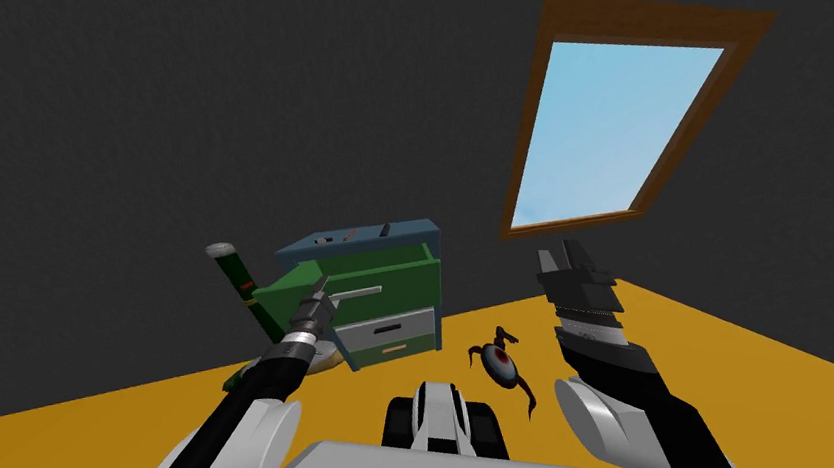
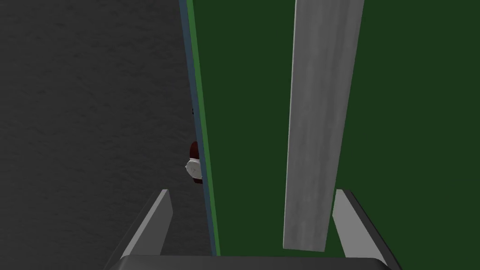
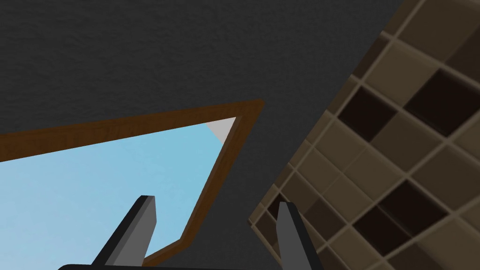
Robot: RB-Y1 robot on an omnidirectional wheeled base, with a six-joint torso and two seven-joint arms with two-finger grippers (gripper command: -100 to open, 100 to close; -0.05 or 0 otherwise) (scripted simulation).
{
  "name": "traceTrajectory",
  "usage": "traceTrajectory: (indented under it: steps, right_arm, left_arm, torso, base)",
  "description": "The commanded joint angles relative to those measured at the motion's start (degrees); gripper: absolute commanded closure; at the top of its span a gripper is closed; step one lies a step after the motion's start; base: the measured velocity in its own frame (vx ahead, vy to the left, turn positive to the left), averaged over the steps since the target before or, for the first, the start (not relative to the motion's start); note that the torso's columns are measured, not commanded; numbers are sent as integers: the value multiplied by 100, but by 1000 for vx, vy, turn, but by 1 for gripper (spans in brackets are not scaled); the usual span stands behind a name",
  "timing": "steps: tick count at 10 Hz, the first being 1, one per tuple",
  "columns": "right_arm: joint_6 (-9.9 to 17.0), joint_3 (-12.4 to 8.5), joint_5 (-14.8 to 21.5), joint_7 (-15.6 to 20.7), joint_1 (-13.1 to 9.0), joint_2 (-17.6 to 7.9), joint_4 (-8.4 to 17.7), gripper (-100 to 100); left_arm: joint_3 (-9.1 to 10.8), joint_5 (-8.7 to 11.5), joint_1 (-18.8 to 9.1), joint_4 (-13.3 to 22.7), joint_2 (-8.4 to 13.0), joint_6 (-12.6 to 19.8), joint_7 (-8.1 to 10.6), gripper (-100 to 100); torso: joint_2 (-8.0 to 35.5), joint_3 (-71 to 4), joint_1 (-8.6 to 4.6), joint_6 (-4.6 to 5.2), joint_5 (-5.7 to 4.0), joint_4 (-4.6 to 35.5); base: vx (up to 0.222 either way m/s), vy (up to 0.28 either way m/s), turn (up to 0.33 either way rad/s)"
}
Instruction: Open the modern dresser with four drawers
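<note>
- Dark grey walls [image 1: 90,138] and an orange floor [image 1: 79,442] fill the head view, with a brown-framed window [image 1: 613,129] at upper right.
- The dresser [image 1: 437,274], blue-framed, stands at centre frame against the wall. Its green top drawer [image 1: 394,302] juts out towards me, so the opening looks partly done. The lower drawers [image 1: 388,332] sit flush.
- The left gripper [image 1: 319,287] reaches up from lower left to the left end of the drawer's grey handle [image 1: 359,294], a sensible place to pull from.
- The left wrist view settles the grip, which the head view leaves too small to read. The handle [image 2: 314,131] runs as a pale bar over the dark green drawer front [image 2: 412,140] and passes between the fingers [image 2: 159,220].
- Those fingers stand wide apart. The bar is nearer one of them, with a thin gap showing, so the pincer is open around the handle, not clamped on it.
- Past the drawer's edge that view also catches a small white and dark red item [image 2: 193,166], too small to name.
- The head view gives the surroundings: a green cylinder [image 1: 233,270] with a pale cap leans just left of the dresser, and a dark red object [image 1: 501,364] lies on the floor below centre.
- The right gripper [image 1: 558,250] is raised at right of centre, probably parked clear of the work. Its wrist view shows the fingers [image 3: 140,225] apart and empty.
</note>
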Motion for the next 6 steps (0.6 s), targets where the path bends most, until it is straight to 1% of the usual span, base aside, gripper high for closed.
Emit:
traceTrajectory:
  steps: [1,3,4,5,6]
  right_arm:
    - [0,0,0,0,0,0,0,0]
    - [0,0,0,0,0,0,0,0]
    - [0,0,0,0,0,0,0,0]
    - [0,0,0,0,0,0,0,0]
    - [0,0,0,0,0,0,0,0]
  left_arm:
    - [46,31,-186,-239,14,417,-20,-100]
    - [87,55,-350,-418,26,751,-32,-100]
    - [69,56,-309,-312,29,704,-18,-100]
    - [65,56,-314,-320,28,751,-21,0]
    - [63,56,-308,-307,28,756,-21,0]
  torso:
    - [6,4,-1,-1,1,0]
    - [21,8,-5,-12,-13,19]
    - [34,14,-12,-13,-22,31]
    - [32,17,-13,-10,-14,21]
    - [24,13,-11,-7,-9,14]
  base:
    - [-10,11,27]
    - [-10,3,26]
    - [0,0,0]
    - [0,0,0]
    - [0,0,0]
